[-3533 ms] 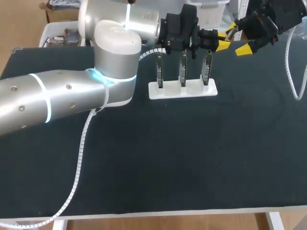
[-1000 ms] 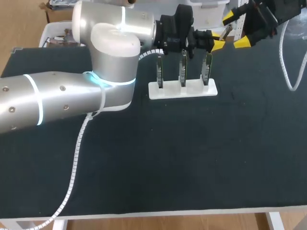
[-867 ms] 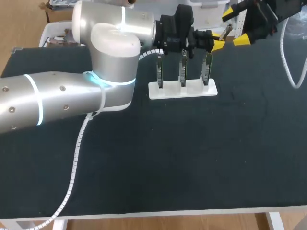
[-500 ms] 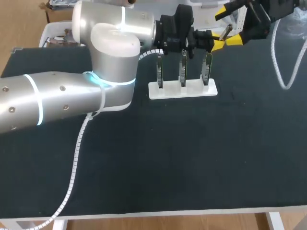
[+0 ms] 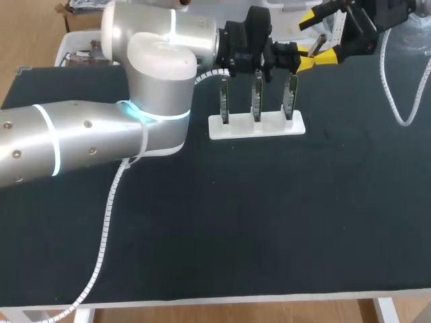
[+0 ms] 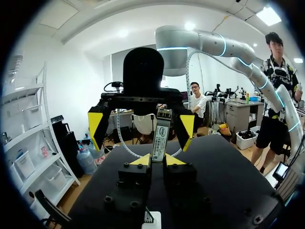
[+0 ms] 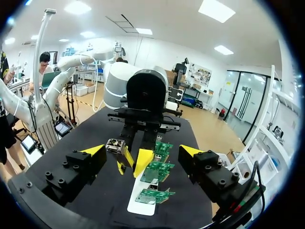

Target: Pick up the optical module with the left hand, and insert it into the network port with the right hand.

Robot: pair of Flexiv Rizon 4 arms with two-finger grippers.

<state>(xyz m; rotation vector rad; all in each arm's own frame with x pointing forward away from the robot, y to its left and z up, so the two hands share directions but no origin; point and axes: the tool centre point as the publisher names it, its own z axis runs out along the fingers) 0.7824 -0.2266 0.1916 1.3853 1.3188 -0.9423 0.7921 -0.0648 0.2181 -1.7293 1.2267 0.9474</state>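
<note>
— Where's our optical module (image 6: 160, 136)?
— Grasped in our left gripper (image 6: 157, 161), at the far side of the table (image 5: 269, 222), just beyond the white stand's (image 5: 256, 126) right end.
— And our right gripper (image 5: 318, 37)?
— Released; its yellow fingers (image 6: 95, 130) stand spread on either side of the module.

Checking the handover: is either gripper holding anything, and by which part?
The left gripper pinches the optical module by its near end; the rest sticks out ahead. The right gripper is open, holding nothing.

Silver left arm (image 5: 87, 134), glowing blue rings (image 5: 56, 145), white spiral cable (image 5: 106, 229), black left claw (image 5: 306, 62), yellow tips.
</note>
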